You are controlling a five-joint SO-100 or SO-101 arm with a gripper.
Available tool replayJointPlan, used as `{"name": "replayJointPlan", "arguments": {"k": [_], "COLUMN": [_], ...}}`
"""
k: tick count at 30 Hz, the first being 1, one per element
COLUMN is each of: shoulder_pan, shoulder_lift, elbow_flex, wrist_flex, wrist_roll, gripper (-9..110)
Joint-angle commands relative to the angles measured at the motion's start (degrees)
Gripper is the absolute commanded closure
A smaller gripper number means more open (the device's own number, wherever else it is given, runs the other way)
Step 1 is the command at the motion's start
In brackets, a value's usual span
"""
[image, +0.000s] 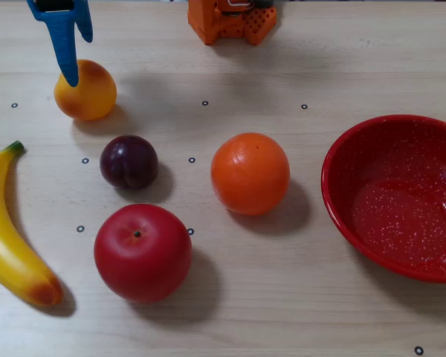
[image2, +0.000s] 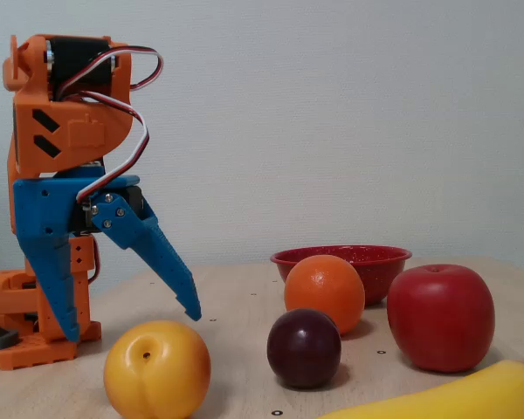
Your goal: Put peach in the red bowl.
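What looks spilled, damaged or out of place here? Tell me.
Nothing stands out. The peach, plum, orange, apple and banana sit intact on the table; the red bowl is upright and empty.

peach [image: 85, 92] yellow-orange, reddish blush | red bowl [image: 342, 201] white-speckled | end effector [image2: 131, 327] blue

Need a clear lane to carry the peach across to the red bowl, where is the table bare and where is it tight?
Bare: the strip of table behind the orange, between the arm base and the red bowl; also the front edge right of the apple. Crowded: the left, where peach, plum, apple and banana cluster.
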Motion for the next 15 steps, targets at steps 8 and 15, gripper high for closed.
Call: {"name": "replayJointPlan", "arguments": {"k": [8, 15], "shoulder_pan": [0.35, 0.18], "shoulder_lift": [0.62, -0.62], "elbow_flex": [0.44, 1.67], "wrist_flex": [-1.93, -4.39], "wrist_roll": [-2.20, -2.11], "gripper": [60, 60]}}
